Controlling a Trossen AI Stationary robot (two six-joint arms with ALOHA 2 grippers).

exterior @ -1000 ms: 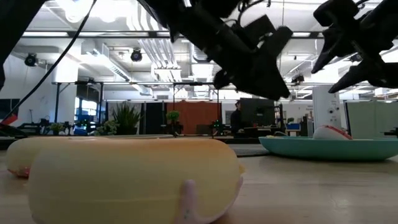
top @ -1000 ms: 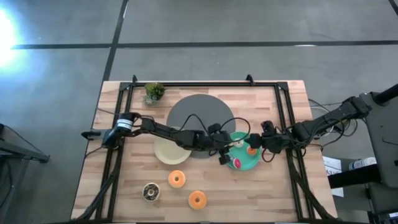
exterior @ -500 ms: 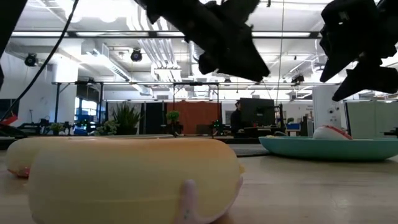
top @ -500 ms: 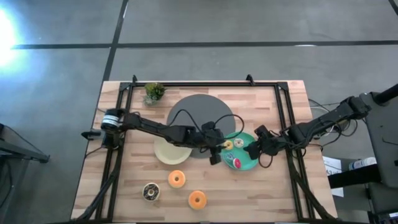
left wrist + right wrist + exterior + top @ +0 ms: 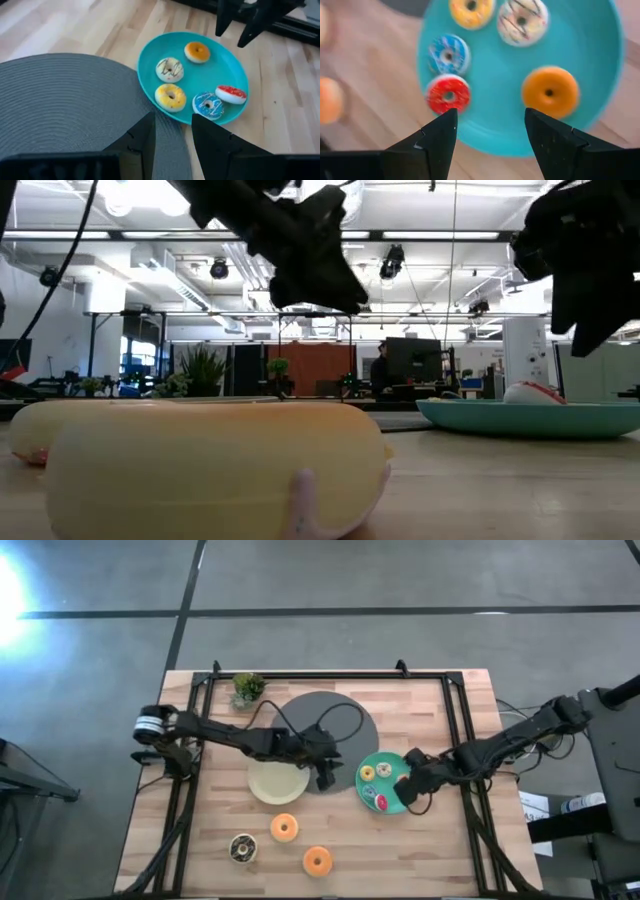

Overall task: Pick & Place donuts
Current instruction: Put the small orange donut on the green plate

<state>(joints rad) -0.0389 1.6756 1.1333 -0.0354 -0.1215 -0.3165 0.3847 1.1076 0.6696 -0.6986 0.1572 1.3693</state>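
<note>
Five donuts lie on the teal plate (image 5: 227,65): orange (image 5: 550,92), white with brown stripes (image 5: 521,21), yellow (image 5: 170,96), blue (image 5: 449,54) and red (image 5: 449,94). Two orange donuts (image 5: 284,828) (image 5: 317,860) and a brown one (image 5: 242,847) rest on the table near its near edge. My left gripper (image 5: 325,775) hovers open over the grey disc's edge, left of the teal plate (image 5: 392,783). My right gripper (image 5: 410,790) hangs open above the plate's right part, with its fingers (image 5: 555,145) over the near rim by the orange donut.
A cream plate (image 5: 272,783) overlaps the large grey disc (image 5: 325,730) left of the teal plate. A small potted plant (image 5: 248,688) stands at the far left. A black frame (image 5: 300,675) borders the table. In the low view a pale yellow object (image 5: 210,465) fills the foreground.
My left gripper has drawn back from above the teal plate toward the table's left, ending over the grey disc's edge. My right gripper has moved toward the near edge, staying over the plate's right part. The donuts have not moved.
</note>
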